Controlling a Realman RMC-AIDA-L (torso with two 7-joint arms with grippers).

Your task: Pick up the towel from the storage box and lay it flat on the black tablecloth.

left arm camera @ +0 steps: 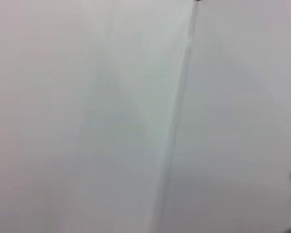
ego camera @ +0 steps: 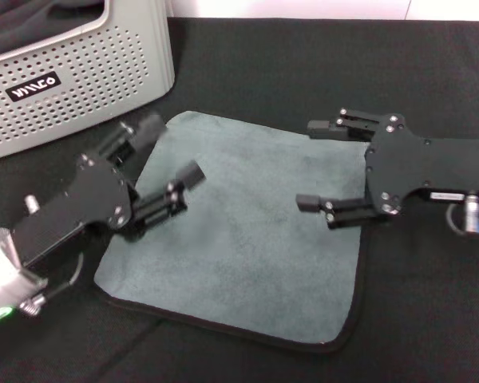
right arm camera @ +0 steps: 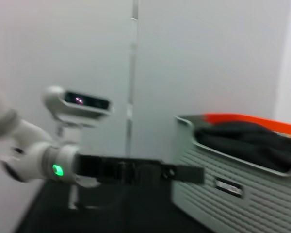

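Observation:
The grey-green towel (ego camera: 247, 231) with black stitched edging lies spread flat on the black tablecloth (ego camera: 303, 64); only a short strip of it lies under the left fingers. My left gripper (ego camera: 164, 155) is open and empty, high above the towel's left edge. My right gripper (ego camera: 313, 163) is open and empty over the towel's right part. The light grey storage box (ego camera: 88, 72) stands at the back left, apart from the towel. It also shows in the right wrist view (right arm camera: 233, 194). The left wrist view shows only a pale wall.
A dark cloth bundle (right arm camera: 242, 141) and an orange edge (right arm camera: 247, 119) sit inside the box. My left arm (right arm camera: 48, 165) with a green light shows in the right wrist view. Black tablecloth extends around the towel to the front and right.

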